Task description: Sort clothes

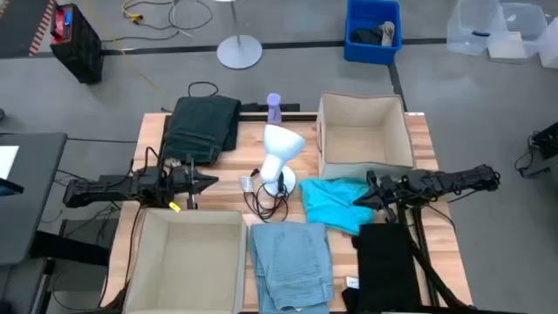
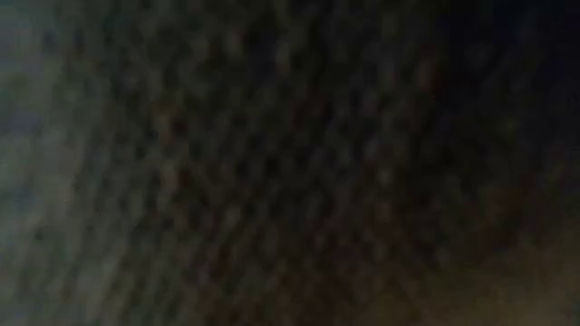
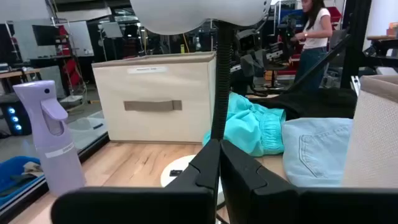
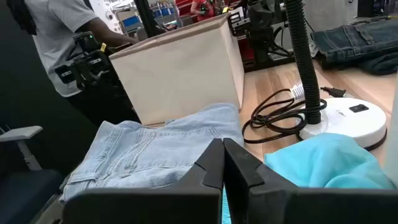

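Dark green trousers point(image 1: 205, 126) lie folded at the table's far left. A teal shirt point(image 1: 336, 202) lies crumpled right of centre, light blue jeans point(image 1: 292, 262) at the near middle, and a black garment point(image 1: 384, 266) at the near right, hanging over the near edge. My left gripper point(image 1: 209, 181) is shut and empty, between the trousers and the near-left box; it also shows in the left wrist view point(image 3: 219, 146). My right gripper point(image 1: 356, 199) is shut, level, its tips over the teal shirt's right edge point(image 4: 323, 162); it also shows in the right wrist view point(image 4: 222, 144). My right gripper's shut fingers lie level over the teal shirt's right edge, coming from the table's right side. I cannot tell whether they touch the cloth.
A white desk lamp point(image 1: 279, 161) with a coiled black cord point(image 1: 266, 202) stands at the centre. A purple spray bottle point(image 1: 274, 106) stands behind it. Open beige fabric boxes stand at the far right point(image 1: 324, 131) and the near left point(image 1: 187, 222). Dark cloth fills the low view.
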You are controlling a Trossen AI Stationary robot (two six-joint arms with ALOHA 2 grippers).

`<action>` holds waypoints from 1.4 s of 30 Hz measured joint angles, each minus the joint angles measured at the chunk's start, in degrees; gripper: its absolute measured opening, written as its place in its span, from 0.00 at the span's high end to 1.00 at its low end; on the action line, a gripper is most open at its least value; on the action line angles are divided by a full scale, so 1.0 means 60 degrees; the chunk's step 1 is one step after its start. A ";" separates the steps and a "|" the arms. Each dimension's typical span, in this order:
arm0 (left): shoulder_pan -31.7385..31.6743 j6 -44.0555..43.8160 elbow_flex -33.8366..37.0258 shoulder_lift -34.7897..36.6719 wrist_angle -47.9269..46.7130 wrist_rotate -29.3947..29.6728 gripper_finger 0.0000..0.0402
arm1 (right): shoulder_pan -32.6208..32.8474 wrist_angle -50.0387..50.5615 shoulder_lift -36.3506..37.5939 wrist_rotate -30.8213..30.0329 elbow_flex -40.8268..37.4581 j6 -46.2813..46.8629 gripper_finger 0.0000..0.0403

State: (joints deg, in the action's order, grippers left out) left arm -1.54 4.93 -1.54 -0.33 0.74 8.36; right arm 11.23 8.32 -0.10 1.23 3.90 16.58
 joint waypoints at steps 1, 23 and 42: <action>0.0000 0.0000 0.0000 0.0000 0.0003 0.0000 0.98 | -0.0001 0.0000 0.0000 0.0000 -0.0002 0.0000 0.94; 0.0000 0.0000 0.0000 0.0000 0.0000 0.0000 0.98 | -0.0001 0.0000 0.0000 0.0000 0.0000 0.0000 0.94; -0.0001 0.0170 0.0000 0.0001 0.0039 0.0011 0.98 | 0.0000 0.0002 -0.0003 0.0000 -0.0001 -0.0001 0.94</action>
State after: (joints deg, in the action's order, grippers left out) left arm -1.55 5.95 -1.54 -0.33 0.97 8.43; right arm 11.23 8.33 -0.12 1.23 3.89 16.57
